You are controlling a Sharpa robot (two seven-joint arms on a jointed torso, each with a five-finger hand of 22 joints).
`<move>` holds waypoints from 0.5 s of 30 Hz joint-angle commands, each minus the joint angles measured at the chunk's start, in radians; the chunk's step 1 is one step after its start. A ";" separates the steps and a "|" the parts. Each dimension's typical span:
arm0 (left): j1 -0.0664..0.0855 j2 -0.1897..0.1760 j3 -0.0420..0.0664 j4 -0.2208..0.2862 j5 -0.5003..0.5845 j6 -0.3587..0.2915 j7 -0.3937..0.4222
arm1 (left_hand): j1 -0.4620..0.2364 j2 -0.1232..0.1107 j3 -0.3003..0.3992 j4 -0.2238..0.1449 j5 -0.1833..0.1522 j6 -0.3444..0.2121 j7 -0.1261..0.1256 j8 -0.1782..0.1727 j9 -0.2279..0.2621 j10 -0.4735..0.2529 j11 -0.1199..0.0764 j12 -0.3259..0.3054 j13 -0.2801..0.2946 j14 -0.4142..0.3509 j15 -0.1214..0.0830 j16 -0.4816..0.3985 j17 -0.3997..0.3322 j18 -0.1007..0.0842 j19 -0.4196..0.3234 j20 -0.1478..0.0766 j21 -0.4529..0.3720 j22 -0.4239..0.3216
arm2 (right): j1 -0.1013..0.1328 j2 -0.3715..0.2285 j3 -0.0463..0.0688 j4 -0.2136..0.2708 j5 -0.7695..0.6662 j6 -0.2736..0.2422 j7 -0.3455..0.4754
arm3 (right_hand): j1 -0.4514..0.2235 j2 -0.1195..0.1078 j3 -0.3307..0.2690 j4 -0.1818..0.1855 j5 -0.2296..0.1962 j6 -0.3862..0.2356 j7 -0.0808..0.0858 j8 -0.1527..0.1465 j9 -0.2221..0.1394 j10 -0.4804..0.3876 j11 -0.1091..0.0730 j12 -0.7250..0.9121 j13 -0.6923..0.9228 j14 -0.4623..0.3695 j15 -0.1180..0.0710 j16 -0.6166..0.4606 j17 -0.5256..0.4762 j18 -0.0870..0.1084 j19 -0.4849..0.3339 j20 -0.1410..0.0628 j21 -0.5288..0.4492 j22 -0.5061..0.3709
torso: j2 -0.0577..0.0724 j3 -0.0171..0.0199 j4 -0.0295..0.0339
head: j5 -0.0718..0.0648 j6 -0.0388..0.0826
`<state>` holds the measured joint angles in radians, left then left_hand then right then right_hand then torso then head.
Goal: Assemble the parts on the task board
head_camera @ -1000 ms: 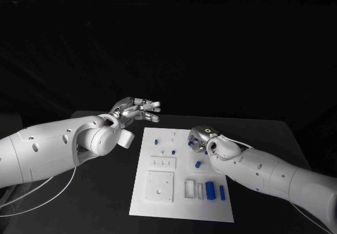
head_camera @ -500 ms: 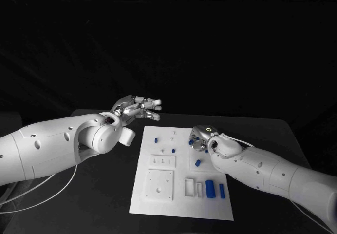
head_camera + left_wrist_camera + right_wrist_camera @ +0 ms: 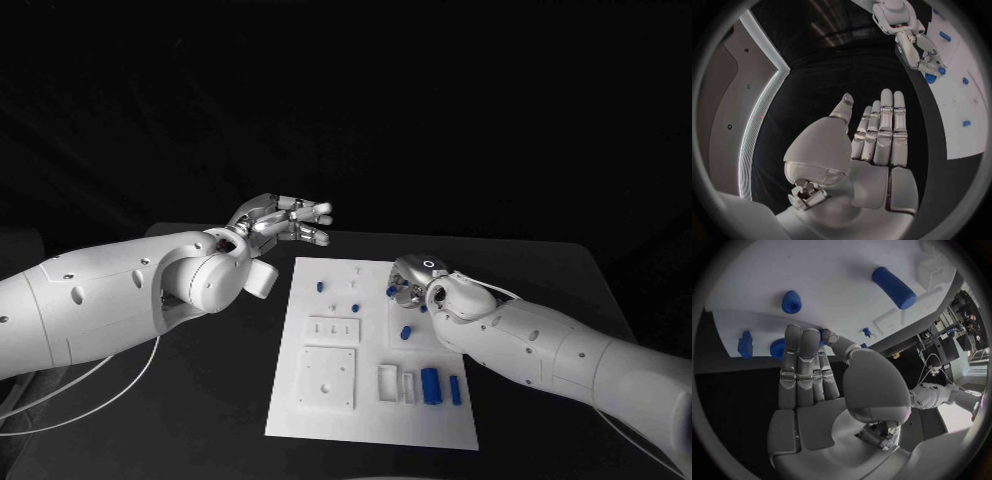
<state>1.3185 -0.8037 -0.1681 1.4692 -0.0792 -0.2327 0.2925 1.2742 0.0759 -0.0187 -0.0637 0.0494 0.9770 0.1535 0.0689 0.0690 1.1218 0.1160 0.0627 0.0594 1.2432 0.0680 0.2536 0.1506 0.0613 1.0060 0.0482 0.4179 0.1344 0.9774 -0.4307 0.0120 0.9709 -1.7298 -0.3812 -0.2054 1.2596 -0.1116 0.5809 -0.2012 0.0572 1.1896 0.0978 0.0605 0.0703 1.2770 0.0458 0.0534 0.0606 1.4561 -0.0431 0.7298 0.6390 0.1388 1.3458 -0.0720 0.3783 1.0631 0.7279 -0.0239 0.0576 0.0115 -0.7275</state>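
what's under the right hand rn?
The right hand hovers over the task board at its right edge. A blue part shows by its fingertips; contact is hidden behind the fingers.

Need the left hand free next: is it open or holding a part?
Open. The left hand holds nothing: its fingers are stretched out and its palm is bare, off the task board.

One task board (image 3: 325,415), two hands (image 3: 284,222) (image 3: 415,280), parts (image 3: 430,384) (more than a dozen)
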 commanded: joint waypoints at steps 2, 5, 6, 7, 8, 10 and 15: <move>0.001 0.003 0.001 0.000 -0.006 0.019 0.008 | -0.002 0.004 0.001 -0.002 0.004 -0.002 0.000 -0.002 0.000 0.004 0.003 -0.001 0.001 0.004 0.000 -0.005 -0.001 -0.011 -0.003 0.002 -0.006 -0.001 | -0.002 -0.001 -0.001 0.006 0.008 -0.017 -0.011 | 0.003 0.021 0.016 0.000 -0.004 0.028 -0.005 0.005 0.005 0.026 -0.007 0.005 0.002 0.001 -0.013 -0.007 0.001 -0.015 0.012 -0.003 -0.006 0.012 | 0.000 0.0001 0.0001 | 0.002 0.003; 0.001 0.003 0.001 0.000 -0.006 0.020 0.007 | -0.002 0.005 0.002 -0.003 0.004 -0.002 0.000 -0.003 0.000 0.004 0.003 -0.001 0.001 0.004 0.000 -0.005 -0.001 -0.011 -0.003 0.002 -0.005 -0.002 | -0.002 -0.002 -0.001 0.010 0.010 -0.029 -0.016 | -0.003 0.024 0.039 -0.003 -0.002 0.042 -0.009 0.003 0.007 0.040 -0.011 0.005 0.001 0.002 -0.016 -0.009 0.002 -0.018 0.013 -0.007 -0.005 0.027 | -0.001 -0.0004 0.0006 | 0.002 0.003; 0.001 0.003 0.001 0.000 -0.006 0.020 0.007 | -0.002 0.005 0.002 -0.003 0.004 -0.002 0.000 -0.003 0.000 0.004 0.003 -0.001 0.001 0.004 0.000 -0.005 -0.001 -0.011 -0.003 0.002 -0.005 -0.002 | -0.002 -0.003 -0.001 0.012 0.011 -0.032 -0.018 | -0.005 0.027 0.046 -0.004 -0.003 0.046 -0.009 0.004 0.008 0.044 -0.012 0.005 0.002 0.003 -0.017 -0.009 0.002 -0.018 0.014 -0.008 -0.007 0.033 | 0.000 -0.0007 0.0009 | 0.003 0.003; 0.001 0.003 0.001 -0.001 -0.006 0.020 0.007 | -0.002 0.005 0.002 -0.003 0.004 -0.002 0.000 -0.003 0.000 0.004 0.003 -0.001 0.001 0.004 0.000 -0.005 -0.001 -0.011 -0.003 0.002 -0.005 -0.002 | -0.002 -0.004 -0.001 0.014 0.012 -0.036 -0.019 | -0.006 0.026 0.048 -0.004 -0.003 0.047 -0.009 0.004 0.008 0.045 -0.012 0.005 0.002 0.003 -0.017 -0.009 0.003 -0.018 0.014 -0.009 -0.007 0.034 | 0.000 -0.0008 0.0008 | 0.003 0.004; 0.001 0.003 0.001 -0.001 -0.006 0.019 0.007 | -0.002 0.005 0.002 -0.003 0.004 -0.002 0.000 -0.003 0.000 0.004 0.003 -0.001 0.001 0.004 0.000 -0.005 -0.001 -0.011 -0.003 0.002 -0.005 -0.002 | -0.002 -0.004 -0.001 0.015 0.012 -0.038 -0.020 | -0.008 0.027 0.051 -0.005 -0.003 0.049 -0.010 0.004 0.009 0.047 -0.013 0.005 0.002 0.003 -0.018 -0.010 0.003 -0.019 0.015 -0.009 -0.008 0.039 | 0.000 -0.0010 0.0007 | 0.004 0.004; 0.001 0.003 0.001 -0.002 -0.006 0.019 0.008 | -0.002 0.005 0.002 -0.003 0.004 -0.002 0.000 -0.003 0.000 0.004 0.003 -0.001 0.001 0.004 0.000 -0.005 -0.001 -0.011 -0.003 0.002 -0.005 -0.002 | 0.000 -0.007 -0.001 0.020 0.014 -0.043 -0.024 | -0.010 0.026 0.053 -0.007 -0.003 0.050 -0.011 0.004 0.009 0.049 -0.014 0.005 0.002 0.004 -0.018 -0.012 0.004 -0.020 0.018 -0.010 -0.014 0.052 | -0.001 -0.0012 0.0005 | 0.004 0.006; 0.001 0.003 0.001 -0.007 -0.006 0.018 0.008 | -0.001 0.004 0.002 -0.005 0.004 -0.002 0.000 -0.003 0.000 0.004 0.003 -0.001 0.001 0.004 0.000 -0.005 -0.001 -0.011 -0.003 0.002 -0.005 -0.003 | 0.010 -0.014 -0.001 0.040 0.018 -0.066 -0.029 | -0.010 0.027 0.050 -0.010 -0.004 0.056 -0.012 0.004 0.010 0.053 -0.015 0.006 0.002 0.005 -0.019 -0.012 0.004 -0.021 0.021 -0.011 -0.020 0.064 | 0.000 -0.0011 0.0005 | 0.005 0.011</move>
<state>1.3186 -0.8025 -0.1681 1.4623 -0.0795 -0.2316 0.2920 1.2743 0.0758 -0.0187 -0.0637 0.0494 0.9770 0.1535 0.0689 0.0690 1.1218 0.1160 0.0627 0.0594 1.2432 0.0680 0.2536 0.1507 0.0613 1.0060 0.0482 0.4179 0.1330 0.9843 -0.4430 0.0106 1.0042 -1.7174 -0.4126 -0.2199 1.2499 -0.0914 0.6282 -0.2070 0.0502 1.2302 0.0931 0.0592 0.0703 1.3209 0.0302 0.0532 0.0618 1.4608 -0.0550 0.7232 0.6422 0.1300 1.3584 -0.0838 0.3610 1.1270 0.7273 -0.0248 0.0582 0.0163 -0.7194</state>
